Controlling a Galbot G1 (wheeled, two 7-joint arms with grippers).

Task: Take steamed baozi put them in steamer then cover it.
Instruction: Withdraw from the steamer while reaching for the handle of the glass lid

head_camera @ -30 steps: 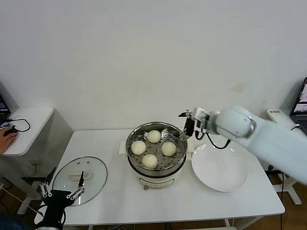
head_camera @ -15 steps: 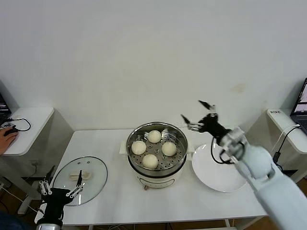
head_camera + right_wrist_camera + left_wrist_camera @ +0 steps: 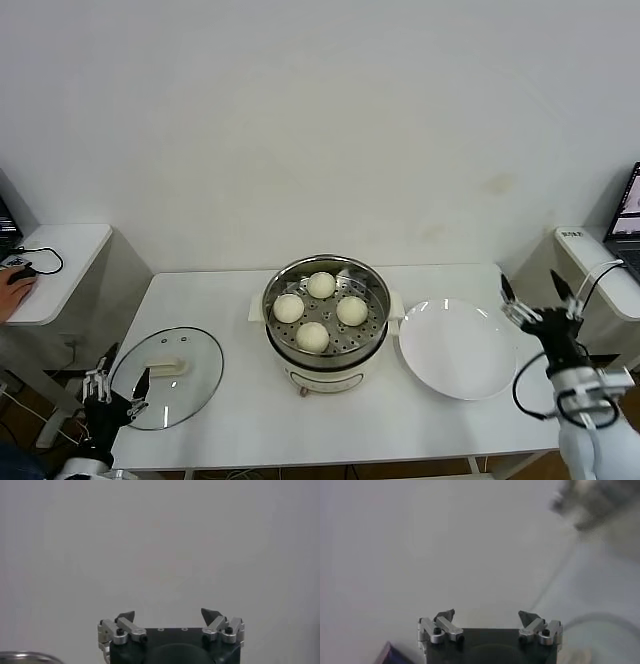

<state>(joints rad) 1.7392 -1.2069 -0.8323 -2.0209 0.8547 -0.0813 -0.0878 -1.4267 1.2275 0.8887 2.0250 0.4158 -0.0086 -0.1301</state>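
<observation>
The steamer (image 3: 300, 375), a shiny steel pot on a cream base, stands mid-table with its top uncovered. Four baozi lie on its perforated tray: one at the back (image 3: 321, 285), one on the left (image 3: 289, 308), one on the right (image 3: 351, 310), one at the front (image 3: 313, 336). The cover (image 3: 165, 363), a glass lid with a cream handle, lies flat on the table's left front. My left gripper (image 3: 118, 378) is open and empty at the lid's near-left edge, and it also shows in the left wrist view (image 3: 487, 615). My right gripper (image 3: 530, 290) is open and empty past the table's right end, and the right wrist view (image 3: 169, 614) shows it against the bare wall.
A flat white plate (image 3: 458, 348) lies bare to the right of the steamer. A small side table (image 3: 55, 270) with a cable and a person's hand is at far left. A laptop (image 3: 630, 215) sits at far right.
My right arm has drawn back from the steamer's right rim, swinging right over the plate to beyond the table's right end. My left gripper has sunk slightly toward the lower left.
</observation>
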